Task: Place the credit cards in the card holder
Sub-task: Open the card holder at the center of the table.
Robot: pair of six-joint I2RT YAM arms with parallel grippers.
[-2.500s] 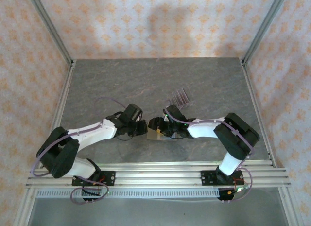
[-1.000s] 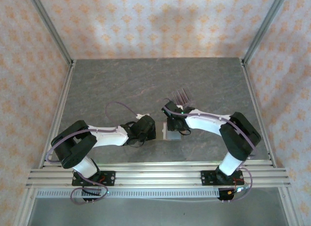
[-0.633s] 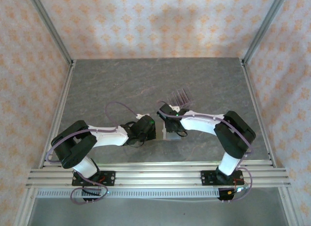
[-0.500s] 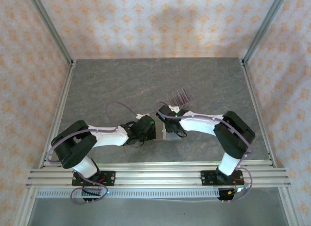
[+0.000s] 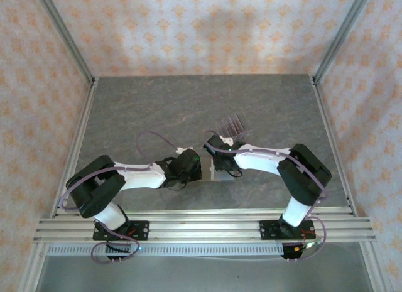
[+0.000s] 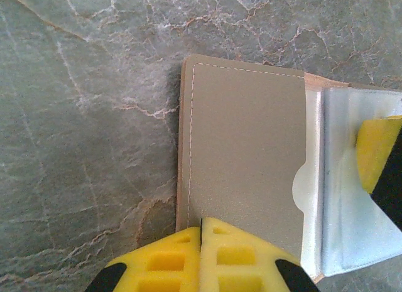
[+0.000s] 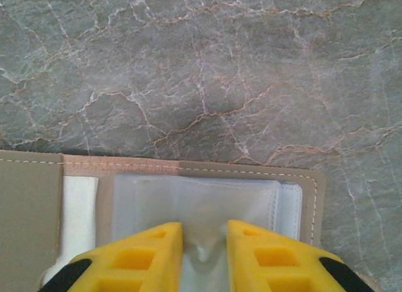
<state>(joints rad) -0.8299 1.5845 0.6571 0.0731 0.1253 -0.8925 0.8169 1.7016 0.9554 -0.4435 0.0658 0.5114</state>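
Mia: What do you see from up top?

Tom: A grey bench [image 5: 157,110]; the card holder [image 5: 213,174] lies open and flat on it, close to the middle, a bit to the near side; the left claw [image 5: 201,169] is at its left end, and the right claw [image 5: 221,167] is down over its right part.

Mia: And further back?

Tom: A clear rack [image 5: 240,132], just on the far side of the right claw; thin dark slips stand on edge in it; they look like the credit cards [image 5: 230,122], but they are too small to be sure.

Mia: What does the left wrist camera show?

Tom: The left claw [image 6: 201,224] is clenched, its two yellow fingers [image 6: 163,260] tight together; the tips sit on the edge of the tan flap of the card holder [image 6: 245,147]; a clear pocket [image 6: 348,210] shines beside the flap, and one yellow finger of the right claw reaches in over that pocket.

Mia: And the right wrist camera?

Tom: The right claw [image 7: 204,232] has its fingers a little apart, both down on the clear pocket [image 7: 201,194] of the card holder [image 7: 188,168]; the plastic puckers up in the gap; I cannot tell if the claw is pinching it or only pushing on it; the holder lies flat on the bench [image 7: 188,66].
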